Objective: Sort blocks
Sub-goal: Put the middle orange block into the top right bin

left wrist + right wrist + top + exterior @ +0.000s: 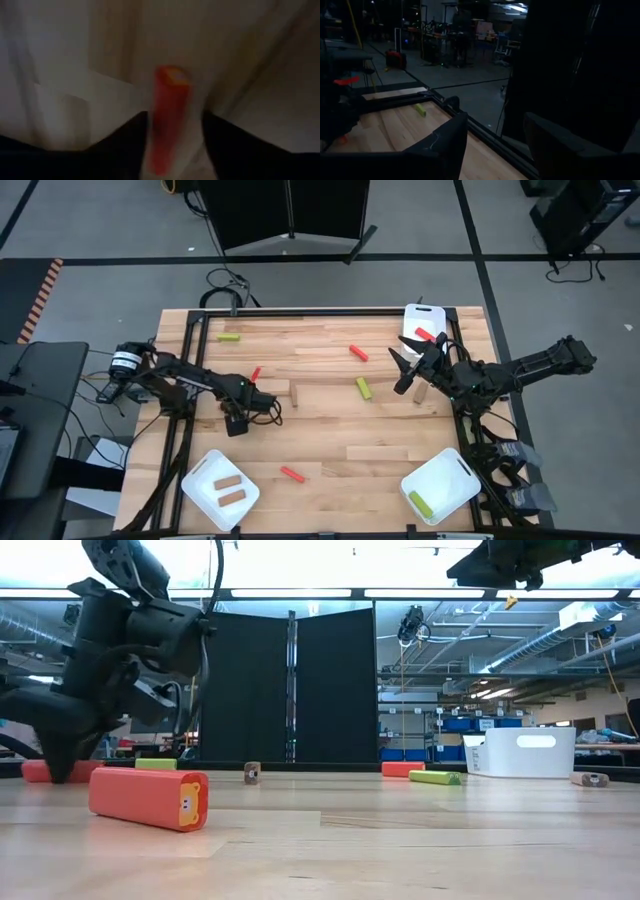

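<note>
My left gripper (253, 385) is low over the table and open. In the left wrist view its fingers (175, 120) stand on either side of a red block (170, 115) lying on the wood, and a gap shows beside the block. That block's far end (255, 372) pokes out past the gripper. My right gripper (402, 368) is open and empty, held high over the table's right side (492, 135). Loose blocks lie on the table: red (358, 353), red (292, 473), yellow-green (364, 388), yellow-green (230, 337), brown (296, 393) and brown (421, 393).
Three white trays sit at corners. The far right one (412, 318) holds a red block, the near left one (200, 480) two brown blocks, the near right one (452, 475) a yellow-green block. A black frame (300, 311) runs along the table's far edge and sides.
</note>
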Controlling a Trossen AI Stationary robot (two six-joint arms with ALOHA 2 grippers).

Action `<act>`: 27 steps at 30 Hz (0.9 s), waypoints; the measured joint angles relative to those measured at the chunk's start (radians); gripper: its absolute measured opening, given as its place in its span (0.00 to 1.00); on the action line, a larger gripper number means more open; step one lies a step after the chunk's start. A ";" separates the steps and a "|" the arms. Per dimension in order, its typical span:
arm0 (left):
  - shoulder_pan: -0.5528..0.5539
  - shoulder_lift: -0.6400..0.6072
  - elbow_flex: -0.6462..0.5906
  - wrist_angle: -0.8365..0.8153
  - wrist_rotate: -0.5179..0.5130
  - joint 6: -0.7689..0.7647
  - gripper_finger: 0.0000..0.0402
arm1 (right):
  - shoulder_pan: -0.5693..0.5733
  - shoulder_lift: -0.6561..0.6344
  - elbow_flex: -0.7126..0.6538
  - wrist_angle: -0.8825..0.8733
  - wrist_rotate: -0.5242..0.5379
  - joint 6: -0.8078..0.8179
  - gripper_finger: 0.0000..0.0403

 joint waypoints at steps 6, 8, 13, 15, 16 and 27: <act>0.018 0.002 0.003 0.019 -0.070 -0.007 0.15 | 0.000 0.000 0.000 0.001 0.000 -0.001 0.51; 0.026 0.002 0.009 0.017 -0.076 -0.014 0.15 | 0.000 0.000 0.000 0.002 0.000 -0.003 0.51; 0.027 0.003 0.121 0.018 -0.134 -0.021 0.15 | 0.001 0.000 0.000 0.018 -0.002 -0.008 0.50; 0.030 0.003 0.198 0.030 -0.169 0.005 0.15 | 0.001 0.000 0.000 0.033 -0.012 -0.019 0.50; 0.034 0.003 0.237 0.046 -0.187 0.022 0.15 | 0.002 0.000 0.000 0.043 -0.022 -0.023 0.50; 0.168 0.011 0.502 0.728 -0.212 0.156 0.15 | 0.141 0.000 0.000 0.259 -0.041 -0.204 0.49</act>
